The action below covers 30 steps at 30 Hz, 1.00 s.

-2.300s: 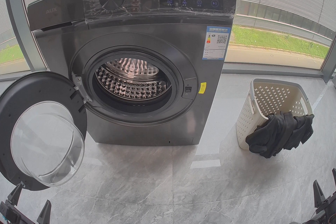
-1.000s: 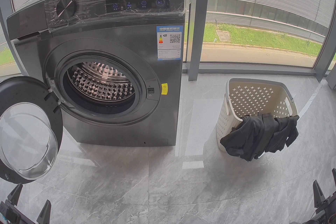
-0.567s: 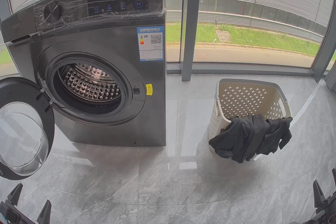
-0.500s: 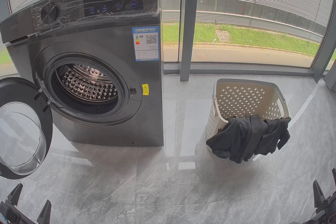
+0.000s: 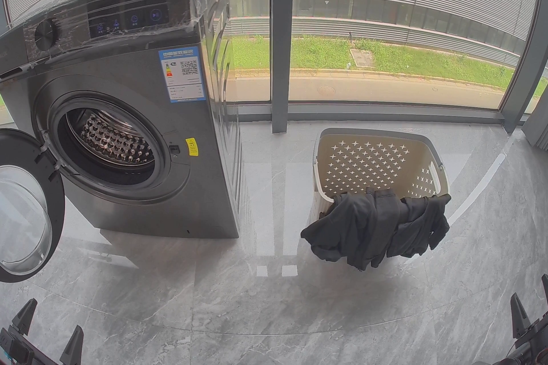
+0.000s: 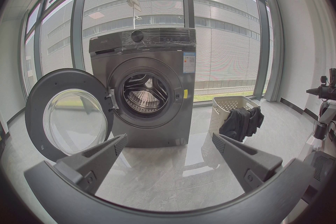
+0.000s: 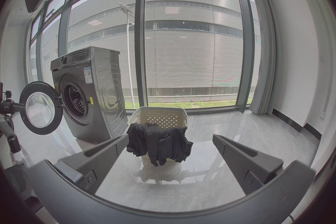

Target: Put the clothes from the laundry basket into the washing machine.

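So the washing machine (image 5: 131, 115) sits on the left side of the head view, on a grey marble-look floor (image 5: 257, 303). Its round door (image 5: 28, 206) is swung wide open to the left, glass bowl facing out. The perforated steel drum (image 5: 111, 141) shows right through the opening. There's a blue-and-white label (image 5: 182, 74) on the front panel up and to the right of the opening, a small yellow sticker (image 5: 192, 146) just beside the door ring, and a knob (image 5: 44, 34) on the plastic-wrapped control panel. The cream laundry basket (image 5: 377, 131) stands upright on the floor to the right of the machine, apart from it, in front of the big window (image 5: 399, 12). A grey window post (image 5: 279, 29) rises behind the gap between the two. The clothes (image 5: 371, 229) are a dark, near-black bundle draped over the basket's near rim and hanging down its outside front wall; how much of it lies inside I can't tell. The left tool (image 6: 168, 137) sits low at the near left, jaws spread wide and gripping nothing, well apart from the machine. The right tool (image 7: 168, 137) sits low at the near right, also spread wide and holding nothing, well apart from the basket. In its wrist view the basket and clothes are straight ahead.
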### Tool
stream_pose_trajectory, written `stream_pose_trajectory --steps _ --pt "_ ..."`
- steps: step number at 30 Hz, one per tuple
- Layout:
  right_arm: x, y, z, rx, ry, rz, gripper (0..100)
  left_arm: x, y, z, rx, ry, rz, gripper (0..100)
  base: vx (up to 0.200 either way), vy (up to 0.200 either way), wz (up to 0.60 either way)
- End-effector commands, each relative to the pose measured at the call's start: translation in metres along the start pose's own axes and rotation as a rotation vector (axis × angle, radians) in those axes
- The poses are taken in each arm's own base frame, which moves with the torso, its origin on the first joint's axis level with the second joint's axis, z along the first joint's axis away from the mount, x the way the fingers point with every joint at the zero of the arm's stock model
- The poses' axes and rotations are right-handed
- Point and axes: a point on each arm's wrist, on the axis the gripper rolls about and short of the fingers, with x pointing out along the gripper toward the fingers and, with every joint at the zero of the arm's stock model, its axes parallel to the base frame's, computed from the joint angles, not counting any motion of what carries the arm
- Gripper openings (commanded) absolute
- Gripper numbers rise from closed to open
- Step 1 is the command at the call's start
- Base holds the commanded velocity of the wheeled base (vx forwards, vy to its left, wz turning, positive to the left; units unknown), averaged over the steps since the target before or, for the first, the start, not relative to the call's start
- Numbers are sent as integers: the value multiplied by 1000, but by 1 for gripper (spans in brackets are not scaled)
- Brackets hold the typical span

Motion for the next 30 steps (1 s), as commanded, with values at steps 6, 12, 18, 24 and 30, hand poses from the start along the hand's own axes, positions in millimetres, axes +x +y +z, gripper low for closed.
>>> stream_pose_trajectory --steps 6,12,18,24,30 --pt "0 0 -5 0 2 1 100 0 0 -5 1 0 0 100 0 -200 0" --pt "0 0 -5 0 2 1 100 0 0 -5 1 0 0 100 0 -200 0" --pt "0 0 -5 0 2 1 100 0 0 -5 1 0 0 100 0 -200 0" --pt "0 0 -5 0 2 1 100 0 0 -5 -1 0 0 100 0 -200 0" --pt "0 0 -5 0 2 1 100 0 0 -5 3 -1 -1 100 0 -67 0"
